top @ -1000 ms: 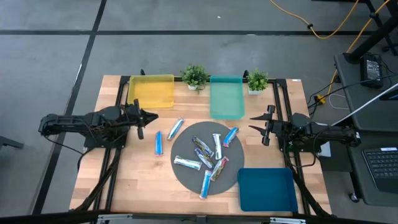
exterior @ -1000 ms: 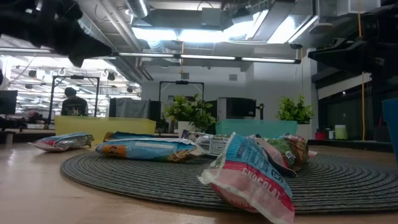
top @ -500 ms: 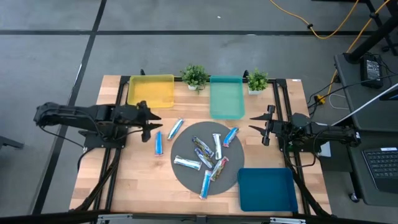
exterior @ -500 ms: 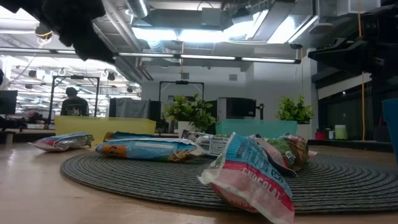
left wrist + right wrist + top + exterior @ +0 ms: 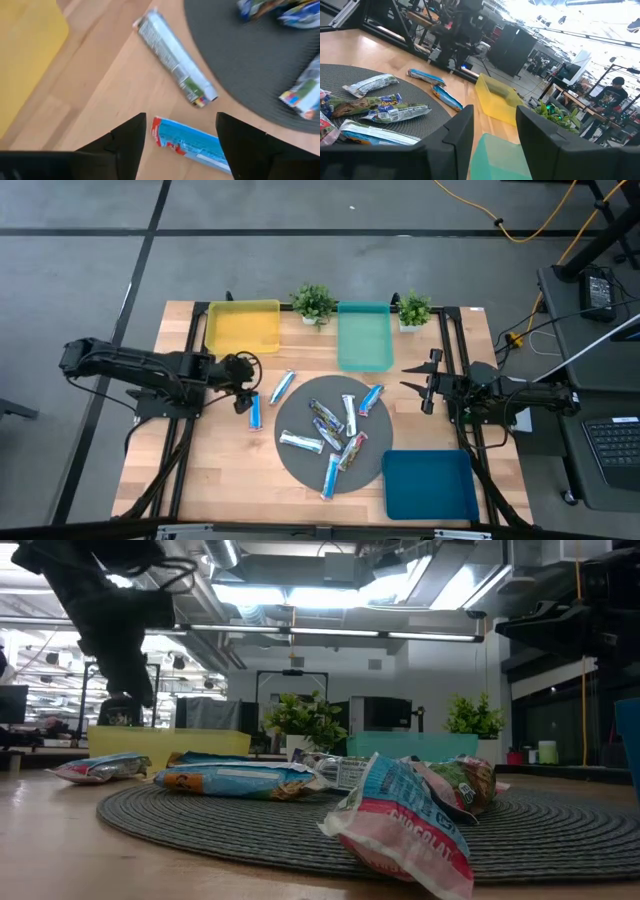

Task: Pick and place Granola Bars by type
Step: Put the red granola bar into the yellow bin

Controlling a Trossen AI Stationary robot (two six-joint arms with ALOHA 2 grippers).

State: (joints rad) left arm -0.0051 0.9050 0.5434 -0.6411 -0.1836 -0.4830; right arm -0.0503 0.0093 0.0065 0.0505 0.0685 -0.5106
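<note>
Left gripper (image 5: 243, 385) poised above the bare wood just left of the mat (image 5: 300, 465), fingers spread wide and empty, straddling the end of a blue bar (image 5: 192, 145) lying flat on the table; nothing touched. In the low view, only a dark mass of that arm (image 5: 110, 620) against bright ceiling lights, fingertips hard to make out. Right gripper (image 5: 425, 380) parked at the table's right edge, level with the mat's upper rim, fingers partly open, holding nothing.

Two bars off the mat, on the wood: the blue one (image 5: 255, 411) and a silvery one (image 5: 282, 386) with a green-and-red end, lying slantwise between the mat and the yellow tray (image 5: 243, 326). Seven or so more scattered on the mat (image 5: 335, 435), some overlapping; exact count hard to tell where wrappers cross. In the left wrist view, blue bar cut off by the right finger, mat bars blurred at the edge.

Wrappers shiny and crinkled, ends crimped; nearest one in the low view (image 5: 400, 830) pinkish-red with white lettering. Mat round, dark grey, woven in ribbed rings. Table pale wooden planks. Three shallow rectangular plastic trays with rounded corners: yellow and teal (image 5: 364, 335) at the far edge, dark blue (image 5: 430, 485) at the near right corner. Two small potted plants (image 5: 314, 303) beside the teal tray.
</note>
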